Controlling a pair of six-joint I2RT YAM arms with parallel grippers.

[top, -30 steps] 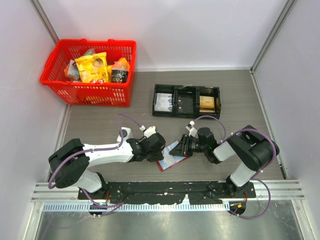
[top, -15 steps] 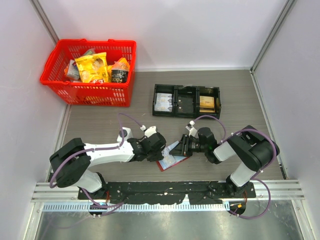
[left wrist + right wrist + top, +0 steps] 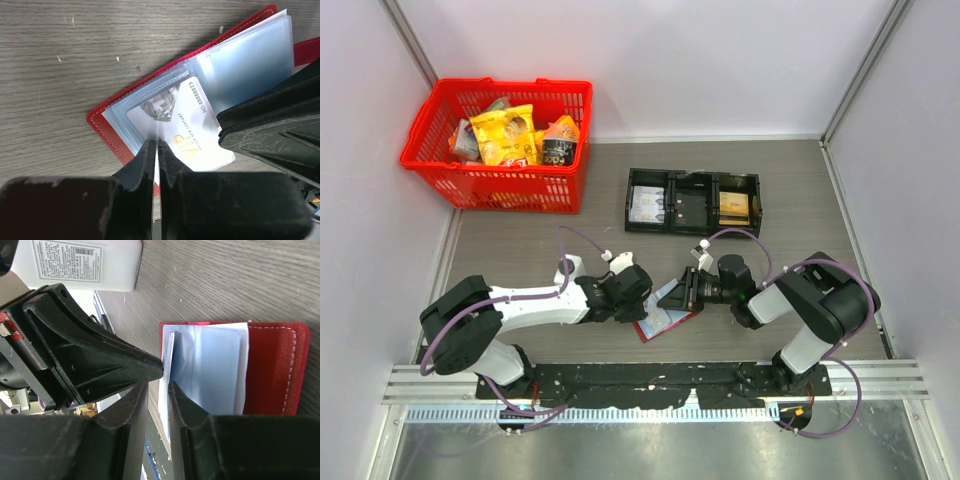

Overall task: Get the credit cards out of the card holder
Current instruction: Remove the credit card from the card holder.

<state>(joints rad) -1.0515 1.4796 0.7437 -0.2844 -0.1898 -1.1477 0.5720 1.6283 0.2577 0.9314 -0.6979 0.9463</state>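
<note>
My left gripper (image 3: 155,147) is matt black plastic, scuffed, with pale specks towards its base. My right gripper (image 3: 159,385) is the same dull black, with a faint sheen on its moulded ribs. The card holder (image 3: 272,370) has a red cover with a fine pebbled, leather-like grain and pale stitching along the edge. Its sleeves (image 3: 250,60) are smooth clear plastic, frosted blue-grey. The credit card (image 3: 192,125) is smooth white plastic with gold lettering and black print. The table (image 3: 75,65) looks like matt grey wood grain. Farther off, the basket (image 3: 510,188) is a glossy red plastic lattice and the tray (image 3: 693,206) is black plastic.
</note>
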